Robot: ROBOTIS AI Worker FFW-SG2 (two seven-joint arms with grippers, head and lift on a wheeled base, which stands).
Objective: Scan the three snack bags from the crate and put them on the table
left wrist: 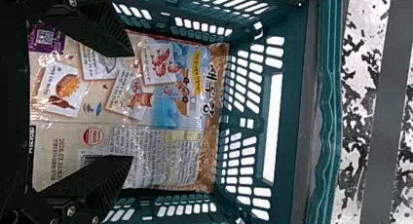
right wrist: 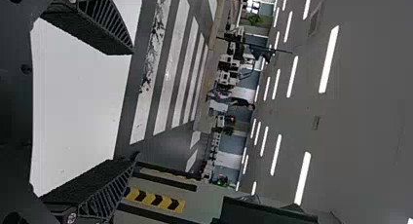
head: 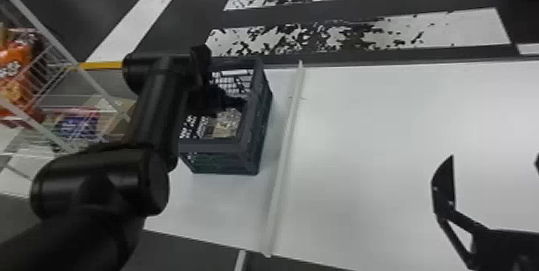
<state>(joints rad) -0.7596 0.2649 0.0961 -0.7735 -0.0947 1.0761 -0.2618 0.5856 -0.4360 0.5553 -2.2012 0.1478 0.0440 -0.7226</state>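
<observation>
Snack bag [head: 229, 125] lies in the crate [head: 220, 156], left of centre on the counter [head: 401, 138], hemmed by crate walls and partly hidden by the left arm [head: 154, 108]. The left gripper [head: 236, 104] has empty jaws spread wide over it; the right gripper's [head: 494, 158], lower right, are likewise wide and empty. Wire rack [head: 90, 81] at left.

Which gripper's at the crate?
The left gripper: jaws open over a snack bag in the crate. The right gripper, also open, is over the white table.
</observation>
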